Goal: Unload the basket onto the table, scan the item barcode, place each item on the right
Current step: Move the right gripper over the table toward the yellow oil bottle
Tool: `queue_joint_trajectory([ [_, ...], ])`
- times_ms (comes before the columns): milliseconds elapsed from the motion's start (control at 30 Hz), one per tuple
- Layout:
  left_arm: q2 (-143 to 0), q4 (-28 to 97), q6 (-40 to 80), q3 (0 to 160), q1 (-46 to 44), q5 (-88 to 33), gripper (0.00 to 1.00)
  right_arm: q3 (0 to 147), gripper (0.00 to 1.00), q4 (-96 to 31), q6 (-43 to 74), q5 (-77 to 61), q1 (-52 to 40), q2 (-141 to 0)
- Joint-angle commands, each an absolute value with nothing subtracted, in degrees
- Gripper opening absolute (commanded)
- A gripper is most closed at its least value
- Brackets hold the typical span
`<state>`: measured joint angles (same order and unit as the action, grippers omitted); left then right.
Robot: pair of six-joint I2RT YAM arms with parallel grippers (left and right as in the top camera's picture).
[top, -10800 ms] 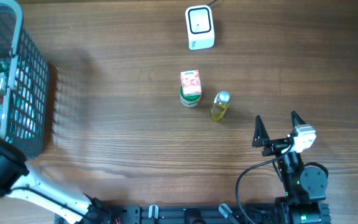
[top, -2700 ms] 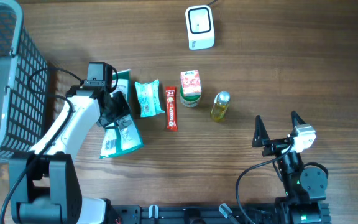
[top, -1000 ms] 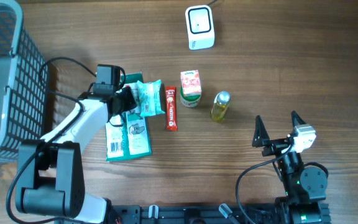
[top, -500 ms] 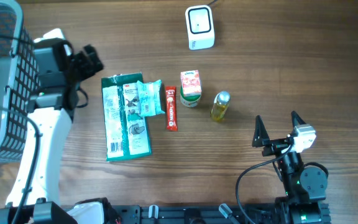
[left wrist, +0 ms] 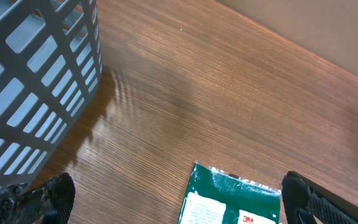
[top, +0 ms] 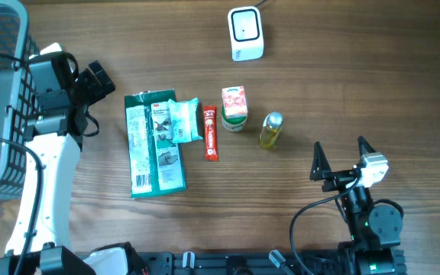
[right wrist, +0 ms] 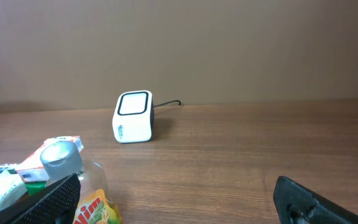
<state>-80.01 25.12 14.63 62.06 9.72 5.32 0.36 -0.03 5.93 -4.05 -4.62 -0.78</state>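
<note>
**A:** What does the overhead view show?

**B:** It shows a wooden bench (top: 357,69) with a white scanner (top: 245,33) near its far edge. Six items lie in a row across the middle. From left to right they are a large green packet (top: 153,141), a teal packet (top: 183,121) touching its right side, a red stick (top: 210,132), a carton (top: 234,107) on a green-and-white tub, and a yellow bottle (top: 270,129). The left claw (top: 100,80) hangs open and empty near the left edge, beside a grey basket (top: 21,23). The right claw (top: 341,156) is also open and empty, near the front right corner.

**A:** And the left wrist view?

**B:** The basket's wall fills the left of the frame. The top edge of the green packet shows low down, between the spread fingers (left wrist: 48,196). Nothing is held.

**A:** The right wrist view?

**B:** The scanner faces the camera from well apart. The bottle and carton sit close by at lower left. The claw is wide open and holds nothing.

**A:** How should the robot do this step well?

**B:** No item looks picked yet, so choosing one probably comes first. The bottle lies nearest the right claw. A barcode can be made out on the large green packet, at its near left corner. The grip should therefore sit on the item's body and leave the label bare. The robot could then turn the item until its code faces the scanner's window, and hold it steady there.
</note>
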Motion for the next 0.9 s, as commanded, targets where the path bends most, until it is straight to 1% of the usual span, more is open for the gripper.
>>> queue_joint_trajectory([
  [0, -79.50, 25.12, 13.69, 62.70, 9.87, 6.09, 1.00, 0.30, 1.00, 0.12, 6.17, -3.92, -4.64, -0.43],
  [700, -79.50, 25.12, 13.72, 62.70, 9.87, 6.09, 1.00, 0.30, 1.00, 0.38, 6.96, -3.99, -4.64, -0.43],
  [733, -79.50, 25.12, 13.72, 62.70, 9.87, 6.09, 1.00, 0.30, 1.00, 0.82, 9.23, -4.10, -4.64, -0.43],
  [767, -79.50, 25.12, 13.72, 62.70, 9.87, 6.09, 1.00, 0.32, 1.00, 2.20, 15.09, -5.69, -4.64, -0.43],
  [867, -79.50, 25.12, 13.72, 62.70, 9.87, 6.09, 1.00, 1.76, 1.00, 4.29, 19.90, -13.54, -4.64, -0.45],
])
